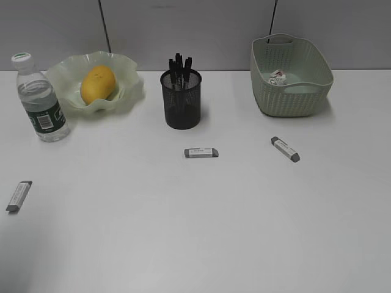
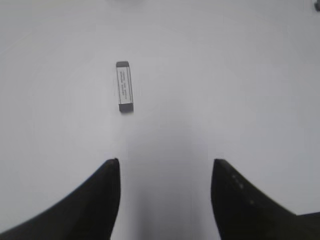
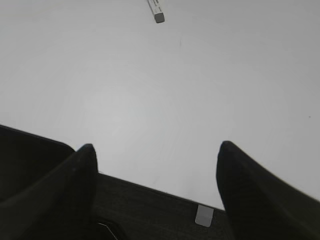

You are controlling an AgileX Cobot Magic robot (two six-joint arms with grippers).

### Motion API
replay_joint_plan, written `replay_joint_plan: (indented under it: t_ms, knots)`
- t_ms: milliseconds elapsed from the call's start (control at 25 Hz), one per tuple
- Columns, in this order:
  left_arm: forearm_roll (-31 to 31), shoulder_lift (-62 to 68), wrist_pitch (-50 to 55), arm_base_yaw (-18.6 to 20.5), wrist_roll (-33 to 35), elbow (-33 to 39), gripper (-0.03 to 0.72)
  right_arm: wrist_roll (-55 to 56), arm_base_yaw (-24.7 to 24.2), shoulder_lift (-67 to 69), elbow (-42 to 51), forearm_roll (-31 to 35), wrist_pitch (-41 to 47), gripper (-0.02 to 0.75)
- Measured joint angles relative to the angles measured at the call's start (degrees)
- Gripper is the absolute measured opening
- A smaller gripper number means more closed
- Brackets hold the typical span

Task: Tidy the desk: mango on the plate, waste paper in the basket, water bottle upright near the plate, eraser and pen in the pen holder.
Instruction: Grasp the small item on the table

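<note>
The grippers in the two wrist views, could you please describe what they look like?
The left gripper has two matte black fingers that broaden toward the base and taper to blunt tips. The right gripper has the same black, curved, horn-like fingers, with a dark body behind them bearing a small pale grey square patch. A thin dark cable shows at the bottom left of the right wrist view, and neither arm appears in the exterior view.

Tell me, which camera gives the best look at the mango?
The exterior view: the mango lies fully visible in the wavy-rimmed plate. Both wrist views show none of it, only bare desk, an eraser each and their own open grippers.
</note>
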Motion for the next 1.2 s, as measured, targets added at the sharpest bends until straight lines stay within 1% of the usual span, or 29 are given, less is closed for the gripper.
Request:
replay_joint_plan:
  t_ms: [120, 240, 440, 560, 720, 840, 1080, 1200]
  knots:
    - [-0.1, 8.6, -1.1, 0.0, 0.0, -2.9, 0.480, 0.0, 0.0, 0.0, 0.9, 0.1, -1.5, 0.585]
    - [1.2, 17.0, -1.7, 0.0, 0.0, -6.8, 0.512, 0.0, 0.0, 0.0, 1.1, 0.1, -1.8, 0.585]
    - [4.2, 30.5, -1.0, 0.0, 0.0, -13.6, 0.524, 0.0, 0.0, 0.0, 1.1, 0.1, -2.0, 0.585]
    - [5.9, 37.8, 1.2, 0.0, 0.0, -18.1, 0.525, 0.0, 0.0, 0.0, 1.1, 0.1, -2.1, 0.585]
    - [7.3, 46.4, 4.0, 0.5, -0.1, -24.2, 0.512, 0.0, 0.0, 0.0, 1.1, 0.1, -2.2, 0.585]
    - [7.3, 51.0, 5.0, 0.7, -0.1, -27.2, 0.475, 0.0, 0.0, 0.0, 1.1, 0.1, -2.2, 0.585]
    - [7.5, 56.5, 5.1, 0.8, -0.2, -30.1, 0.447, 0.0, 0.0, 0.0, 1.1, 0.1, -2.3, 0.585]
    - [8.2, 58.2, 4.6, 0.9, -0.2, -30.2, 0.416, 0.0, 0.0, 0.0, 1.1, 0.1, -2.4, 0.585]
